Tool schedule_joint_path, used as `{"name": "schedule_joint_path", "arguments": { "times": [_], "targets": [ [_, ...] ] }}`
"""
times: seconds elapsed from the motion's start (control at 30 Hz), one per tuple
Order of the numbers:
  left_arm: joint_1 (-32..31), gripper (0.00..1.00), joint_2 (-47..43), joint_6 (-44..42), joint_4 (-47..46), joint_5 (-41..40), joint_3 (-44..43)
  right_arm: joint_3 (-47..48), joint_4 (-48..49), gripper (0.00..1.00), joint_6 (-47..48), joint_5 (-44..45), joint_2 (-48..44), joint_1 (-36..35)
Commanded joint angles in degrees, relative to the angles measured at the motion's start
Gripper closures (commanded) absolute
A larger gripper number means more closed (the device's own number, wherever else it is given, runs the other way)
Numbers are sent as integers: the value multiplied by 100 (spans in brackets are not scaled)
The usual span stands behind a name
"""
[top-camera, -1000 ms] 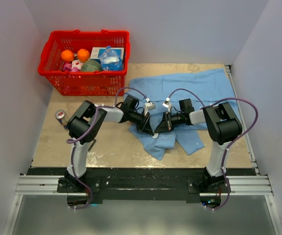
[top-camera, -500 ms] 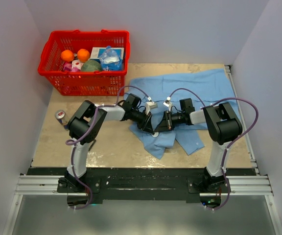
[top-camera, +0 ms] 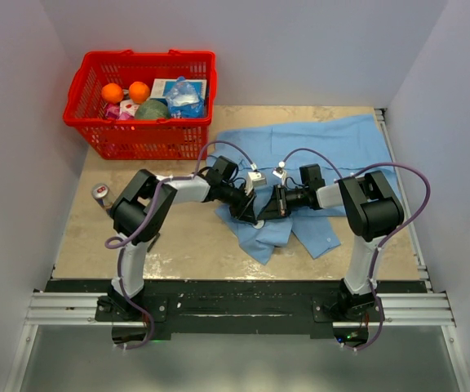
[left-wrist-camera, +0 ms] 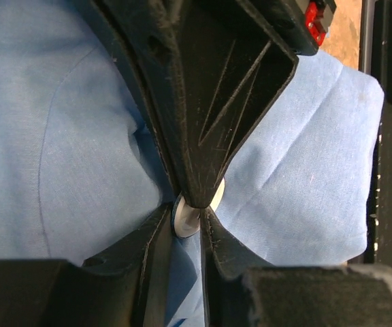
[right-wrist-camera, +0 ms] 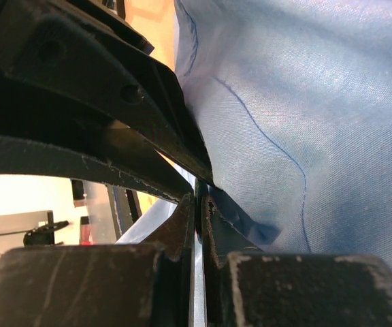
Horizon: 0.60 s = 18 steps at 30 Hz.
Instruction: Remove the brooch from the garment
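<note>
— On the near fold of the shirt (top-camera: 333, 139), what is sitting between the two tips?

— The brooch (left-wrist-camera: 188, 221), a small round disc showing a pale face in the left wrist view. It is lying against the blue cloth near the middle of the table (top-camera: 178, 245), right where the two arms are meeting.

— Who is holding it?

— The left gripper (left-wrist-camera: 187, 211) is opening slightly around the disc's near edge, with a pleat of cloth lying between its fingers. It is not looking clamped on the disc. The right gripper (right-wrist-camera: 197, 197) is pressing its fingers together on a thin pale sliver, and I cannot tell whether that is cloth or the disc's rim. Its tip is touching the disc from the far side.

— What is threatening the job?

— The cloth is thin and is bunching at the disc. If the pull is going straight away, the shirt is likely coming along with it, or the rim is slipping out of so slight a hold. The two tips are also touching, so any sideways drift is risking a knock.
</note>
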<state>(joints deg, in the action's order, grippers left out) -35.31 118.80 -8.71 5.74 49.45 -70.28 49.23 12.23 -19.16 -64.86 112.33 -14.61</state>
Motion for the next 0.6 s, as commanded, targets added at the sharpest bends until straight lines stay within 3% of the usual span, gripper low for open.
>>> {"name": "schedule_joint_path", "arguments": {
  "times": [0.0,0.57],
  "targets": [
    [-345,73,222,-789,208,-876,146,201,632,100,-325,-176,-115,-174],
    [-424,70,-68,-1388,517,-788,383,368,202,100,52,-167,-89,-103]
  ]
}}
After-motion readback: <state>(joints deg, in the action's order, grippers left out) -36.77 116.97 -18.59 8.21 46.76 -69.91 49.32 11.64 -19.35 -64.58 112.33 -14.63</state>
